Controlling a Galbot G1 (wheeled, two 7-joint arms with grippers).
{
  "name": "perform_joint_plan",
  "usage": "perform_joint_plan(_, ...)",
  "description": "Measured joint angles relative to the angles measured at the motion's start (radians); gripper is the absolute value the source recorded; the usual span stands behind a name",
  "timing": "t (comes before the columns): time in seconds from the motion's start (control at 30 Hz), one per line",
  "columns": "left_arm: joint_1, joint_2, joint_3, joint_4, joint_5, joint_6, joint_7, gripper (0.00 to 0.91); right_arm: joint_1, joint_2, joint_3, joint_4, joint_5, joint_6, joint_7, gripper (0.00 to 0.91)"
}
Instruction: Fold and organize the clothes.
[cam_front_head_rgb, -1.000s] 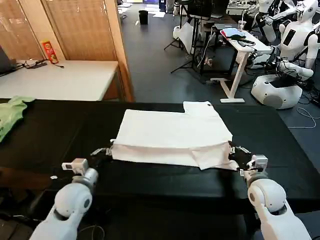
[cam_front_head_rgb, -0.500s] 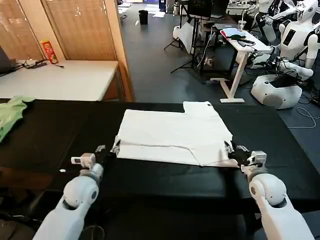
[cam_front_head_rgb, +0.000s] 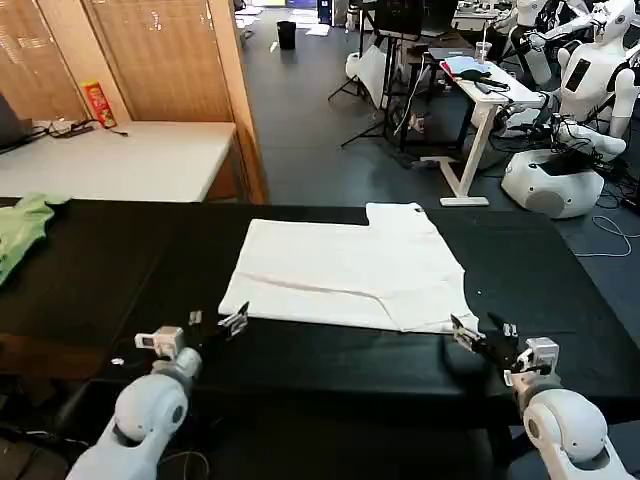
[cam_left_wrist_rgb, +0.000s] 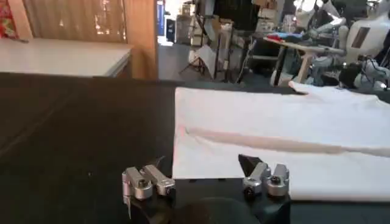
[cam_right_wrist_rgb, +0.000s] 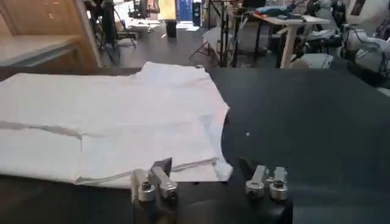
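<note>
White cotton T-shirt (cam_front_head_rgb: 345, 275) lies half-folded on the black tabletop (cam_front_head_rgb: 100, 280); left gripper (cam_front_head_rgb: 212, 321) and right gripper (cam_front_head_rgb: 482, 338), jaws apart beside its near hem, risk dragging the fold open if regrasped unevenly.

The T-shirt (cam_front_head_rgb: 345, 275) is white cloth, matt and soft, with shallow creases and a folded ridge. It lies on a matt black table (cam_front_head_rgb: 100, 280). Near the T-shirt's front corners, the left gripper (cam_front_head_rgb: 215, 322) and right gripper (cam_front_head_rgb: 482, 335) show bare brushed metal finger mounts and black tips, on glossy white plastic arms.
</note>
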Motion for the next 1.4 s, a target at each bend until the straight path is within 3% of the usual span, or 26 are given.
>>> perform_joint_plan(0.03, 0.002, 0.000, -0.001, 0.000, 0.000, 0.000, 0.000, 0.497, -0.001, 0.002, 0.000, -0.001, 0.000, 0.000, 0.000, 0.390)
perform_joint_plan(0.07, 0.004, -0.001, -0.002, 0.000, 0.000, 0.001, 0.000, 0.244, -0.003, 0.003, -0.001, -0.003, 0.000, 0.000, 0.001, 0.273)
perform_joint_plan(0.1, 0.004, -0.001, -0.002, 0.002, 0.000, 0.002, -0.001, 0.107, -0.004, 0.004, -0.001, -0.004, -0.001, 0.001, 0.001, 0.127)
perform_joint_plan(0.17, 0.006, -0.002, -0.004, 0.006, -0.003, 0.003, 0.000, 0.020, -0.010, 0.006, 0.000, -0.002, -0.001, 0.003, 0.001, 0.078)
perform_joint_plan(0.3, 0.017, -0.001, -0.007, -0.002, -0.011, 0.005, 0.002, 0.000, -0.029, 0.007, 0.007, 0.021, 0.000, -0.002, 0.008, 0.000)
perform_joint_plan(0.73, 0.113, 0.032, -0.047, -0.109, 0.013, 0.015, -0.028, 0.000, -0.141, 0.006, 0.042, 0.106, 0.006, -0.021, 0.032, 0.000)
perform_joint_plan(0.77, 0.111, 0.033, -0.051, -0.109, 0.017, 0.012, -0.029, 0.741, -0.141, 0.005, 0.043, 0.106, 0.006, -0.021, 0.032, 0.000)
perform_joint_plan(0.8, 0.108, 0.035, -0.053, -0.108, 0.016, 0.009, -0.027, 0.878, -0.142, 0.005, 0.043, 0.106, 0.006, -0.022, 0.032, 0.000)
perform_joint_plan(1.23, -0.009, 0.039, -0.020, 0.006, 0.003, -0.019, 0.020, 0.878, -0.143, 0.011, 0.045, 0.113, 0.002, -0.027, 0.030, 0.000)
perform_joint_plan(1.27, -0.015, 0.036, -0.014, 0.013, 0.003, -0.019, 0.021, 0.751, -0.142, 0.011, 0.045, 0.113, 0.002, -0.027, 0.030, 0.000)
perform_joint_plan(1.3, -0.022, 0.032, -0.008, 0.020, 0.002, -0.018, 0.022, 0.468, -0.142, 0.011, 0.045, 0.113, 0.002, -0.027, 0.030, 0.000)
perform_joint_plan(1.33, -0.027, 0.028, -0.004, 0.026, 0.001, -0.018, 0.022, 0.244, -0.142, 0.011, 0.046, 0.113, 0.002, -0.028, 0.030, 0.000)
perform_joint_plan(1.4, -0.039, 0.022, 0.004, 0.041, -0.001, -0.018, 0.021, 0.000, -0.143, 0.011, 0.048, 0.113, 0.002, -0.028, 0.030, 0.000)
